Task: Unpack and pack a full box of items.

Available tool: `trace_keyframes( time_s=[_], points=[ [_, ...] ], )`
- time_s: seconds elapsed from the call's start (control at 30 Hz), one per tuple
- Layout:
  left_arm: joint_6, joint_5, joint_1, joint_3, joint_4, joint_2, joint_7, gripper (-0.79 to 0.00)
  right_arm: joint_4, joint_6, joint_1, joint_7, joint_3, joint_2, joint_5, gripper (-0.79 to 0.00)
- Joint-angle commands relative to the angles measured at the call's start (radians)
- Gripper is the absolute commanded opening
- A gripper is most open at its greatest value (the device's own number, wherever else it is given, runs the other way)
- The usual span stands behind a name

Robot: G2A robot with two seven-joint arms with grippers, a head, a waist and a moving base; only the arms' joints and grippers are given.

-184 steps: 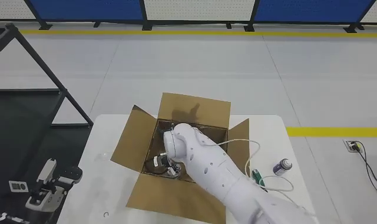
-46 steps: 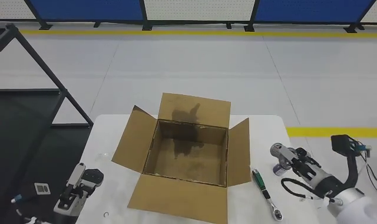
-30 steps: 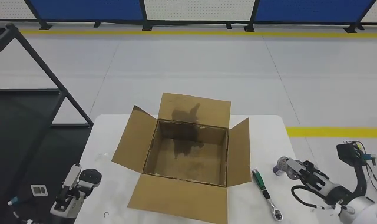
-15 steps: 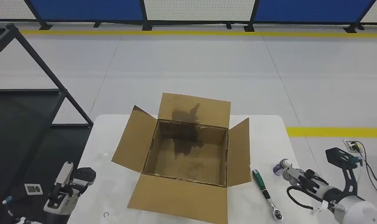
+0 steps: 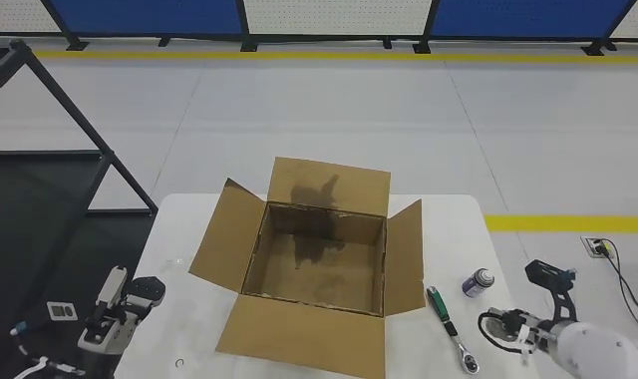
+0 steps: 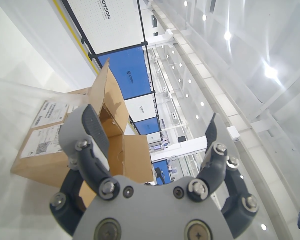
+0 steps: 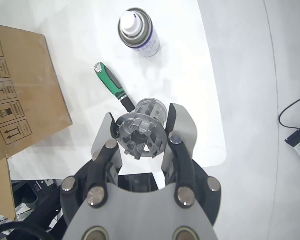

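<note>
The right gripper [image 7: 141,119] is clamped on a small machined metal hub [image 7: 137,132], held above the white table [image 7: 190,83] near its corner, close to a green-handled ratchet wrench [image 7: 110,81] and an upright spray can [image 7: 140,36]. The hub looks rigid, dense for its size and smooth, so probably slippery. Its slotted round rim, pressed from opposite sides, seems the surest hold. The open cardboard box [image 5: 299,334] sits mid-table. The left gripper [image 6: 152,117] hangs spread apart, holding nothing
</note>
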State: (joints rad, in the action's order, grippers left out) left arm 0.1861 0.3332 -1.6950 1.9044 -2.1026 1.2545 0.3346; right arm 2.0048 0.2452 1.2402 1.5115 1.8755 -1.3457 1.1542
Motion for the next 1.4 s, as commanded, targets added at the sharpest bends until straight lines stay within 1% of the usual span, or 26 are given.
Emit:
trace_keyframes(
  time_s=[0.0,0.33,0.37,0.43,0.6,0.83,1.07,1.37],
  points=[
    [-0.003,-0.002,0.001,-0.002,0.000,0.000,0.001,0.000,-0.029,0.004,-0.011,0.007,-0.002,0.003,0.003,-0.785],
    [-0.006,-0.005,0.002,-0.003,0.000,0.000,0.000,0.000,-0.044,0.009,-0.018,0.011,-0.005,0.005,0.012,-0.785],
    [-0.007,-0.005,0.002,-0.004,-0.001,0.000,0.001,0.000,-0.052,0.008,-0.008,-0.018,-0.009,0.005,0.015,-0.785],
    [-0.009,-0.014,0.002,-0.006,-0.002,-0.001,0.002,0.000,-0.067,0.009,0.002,-0.042,-0.037,0.005,0.027,-0.785],
    [-0.012,-0.020,-0.001,-0.003,-0.002,0.000,-0.022,0.000,-0.105,0.030,-0.017,-0.040,-0.081,0.009,0.056,-0.785],
    [-0.012,-0.020,-0.001,-0.003,-0.002,0.000,-0.022,0.000,-0.168,0.070,-0.050,-0.045,-0.109,0.014,0.096,-0.785],
    [-0.012,-0.020,-0.001,-0.003,-0.002,0.000,-0.022,0.000,-0.224,0.075,-0.063,-0.082,-0.119,0.018,0.067,-0.785],
    [-0.012,-0.020,-0.001,-0.003,-0.002,0.000,-0.022,0.000,-0.265,0.107,-0.067,-0.115,-0.135,0.021,0.059,-0.785]
  ],
)
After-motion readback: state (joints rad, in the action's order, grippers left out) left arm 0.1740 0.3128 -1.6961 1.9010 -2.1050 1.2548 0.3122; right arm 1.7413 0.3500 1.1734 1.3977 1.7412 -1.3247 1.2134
